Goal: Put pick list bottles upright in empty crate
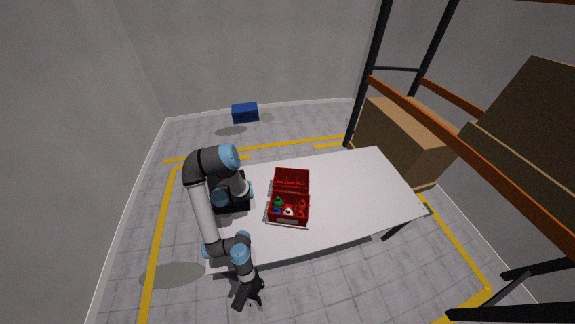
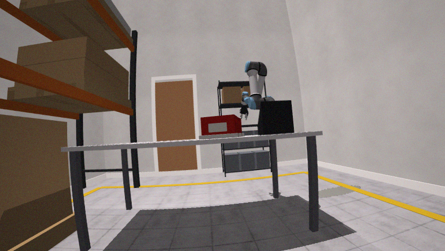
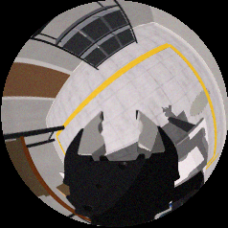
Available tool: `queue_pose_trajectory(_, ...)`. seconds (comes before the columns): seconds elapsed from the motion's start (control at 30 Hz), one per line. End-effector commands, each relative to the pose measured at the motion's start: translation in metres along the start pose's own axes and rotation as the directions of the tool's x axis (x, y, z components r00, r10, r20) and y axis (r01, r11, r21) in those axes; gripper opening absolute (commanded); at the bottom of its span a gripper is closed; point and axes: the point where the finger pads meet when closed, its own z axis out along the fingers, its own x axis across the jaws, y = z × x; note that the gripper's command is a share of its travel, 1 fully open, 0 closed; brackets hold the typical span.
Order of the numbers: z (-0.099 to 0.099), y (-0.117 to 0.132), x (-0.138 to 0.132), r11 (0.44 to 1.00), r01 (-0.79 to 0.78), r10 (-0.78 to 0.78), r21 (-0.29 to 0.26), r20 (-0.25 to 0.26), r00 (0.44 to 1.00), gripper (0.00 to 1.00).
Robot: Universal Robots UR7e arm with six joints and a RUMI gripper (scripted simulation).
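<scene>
The empty red crate (image 1: 291, 174) (image 2: 204, 127) stands on the table, behind the filled crate in the top view. The filled red crate (image 1: 303, 221) holds a green bottle (image 1: 277, 202), a blue bottle (image 1: 276, 210), a white bottle (image 1: 287, 211) and two red bottles (image 1: 302, 204) (image 1: 300, 213). No bottle is seen in the empty crate, though its floor is partly hidden. The pick list cannot be made out or read. My gripper (image 1: 254, 304) (image 2: 244, 117) (image 3: 119, 111) is partly open, with nothing between its fingers. It hangs past the table's front left edge, away from both crates.
The white table (image 1: 346, 189) carries the crates and the black arm base (image 2: 276, 117). A rack with large boxes (image 1: 394, 136) stands beyond the table's right end. A shelf with grey bins (image 2: 246, 160) (image 3: 91, 40) stands behind the arm. A blue crate (image 1: 245, 112) lies on the floor.
</scene>
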Motion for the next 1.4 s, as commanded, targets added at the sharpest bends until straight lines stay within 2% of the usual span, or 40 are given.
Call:
queue_pose_trajectory(0.0, 0.007, 0.019, -0.010, 0.999, 0.007, -0.007, -0.036, 0.005, 1.000, 0.38)
queue_pose_trajectory(0.13, 0.011, 0.030, -0.015, 0.999, 0.007, -0.007, -0.036, 0.005, 1.000, 0.38)
queue_pose_trajectory(0.23, 0.014, 0.044, -0.021, 0.991, 0.035, -0.033, -0.131, 0.020, 0.999, 0.38)
queue_pose_trajectory(0.27, 0.015, 0.048, -0.023, 0.990, 0.037, -0.034, -0.138, 0.021, 0.999, 0.38)
queue_pose_trajectory(0.33, 0.015, 0.048, -0.023, 0.990, 0.037, -0.034, -0.138, 0.021, 0.999, 0.38)
queue_pose_trajectory(0.57, 0.020, 0.075, -0.035, 0.990, 0.037, -0.034, -0.138, 0.021, 0.999, 0.38)
queue_pose_trajectory(0.67, 0.021, 0.089, -0.041, 0.971, 0.072, -0.065, -0.229, 0.039, 0.997, 0.38)
queue_pose_trajectory(0.83, 0.023, 0.111, -0.050, 0.969, 0.074, -0.067, -0.235, 0.040, 0.997, 0.38)
queue_pose_trajectory(1.0, 0.024, 0.122, -0.055, 0.969, 0.074, -0.067, -0.235, 0.040, 0.997, 0.38)
queue_pose_trajectory(1.1, 0.024, 0.136, -0.061, 0.940, 0.116, -0.102, -0.321, 0.061, 0.993, 0.38)
queue_pose_trajectory(1.37, 0.022, 0.170, -0.074, 0.938, 0.119, -0.104, -0.327, 0.063, 0.993, 0.38)
